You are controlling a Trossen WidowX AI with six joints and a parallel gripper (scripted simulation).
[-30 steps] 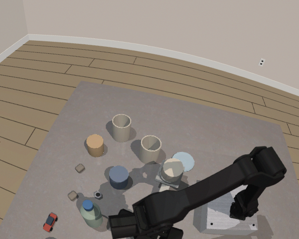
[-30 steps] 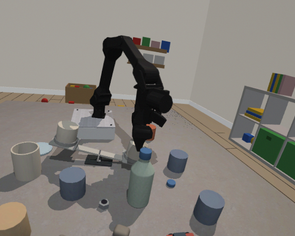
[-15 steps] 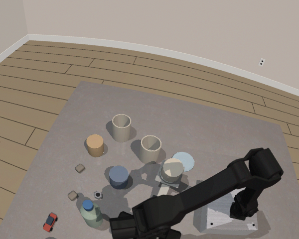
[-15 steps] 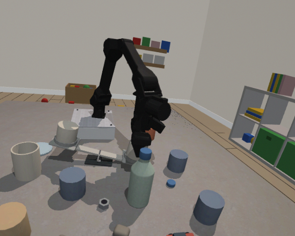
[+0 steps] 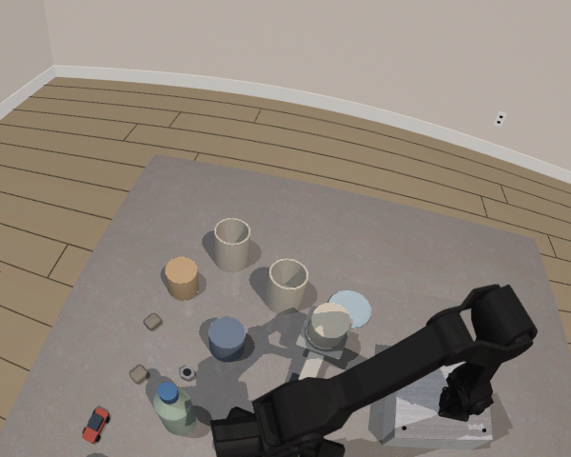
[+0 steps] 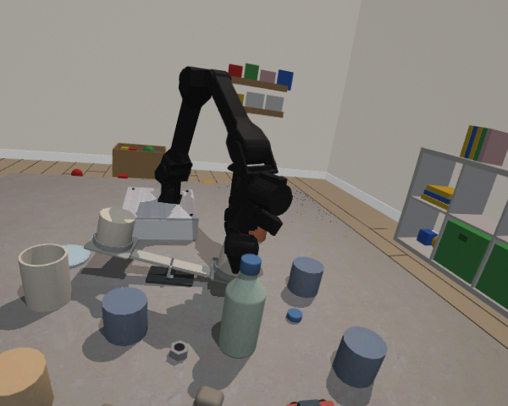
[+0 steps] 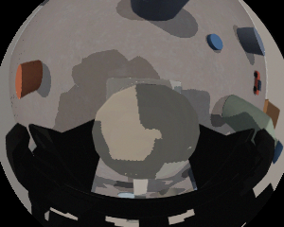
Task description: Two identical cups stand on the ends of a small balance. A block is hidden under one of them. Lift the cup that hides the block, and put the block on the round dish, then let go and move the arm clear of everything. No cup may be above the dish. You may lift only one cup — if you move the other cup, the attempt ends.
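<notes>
The balance (image 5: pixel 311 366) (image 6: pixel 157 260) is tilted. Its raised end carries one cream cup (image 5: pixel 330 325) (image 6: pixel 114 229), upside down. The other cream cup (image 7: pixel 147 137) (image 6: pixel 220 262) sits on the lowered end, near the bottle. My gripper (image 7: pixel 144 119) (image 6: pixel 235 257) reaches straight down over this low cup, with a finger against each side of it. The cup still rests on its pad. In the top view the arm hides the gripper and this cup. The light blue round dish (image 5: pixel 357 302) (image 6: pixel 72 255) lies on the mat just behind the raised cup. The hidden block doesn't show.
Two open cream cylinders (image 5: pixel 231 243) (image 5: pixel 288 285), an orange cylinder (image 5: pixel 181 277) and a blue cylinder (image 5: pixel 226 338) (image 6: pixel 124 315) stand beyond the balance. A green bottle (image 5: pixel 172 407) (image 6: pixel 242 315), a nut (image 5: pixel 187 372) and a toy car (image 5: pixel 95 424) lie close by. The arm's base block (image 5: pixel 433 407) is on the right.
</notes>
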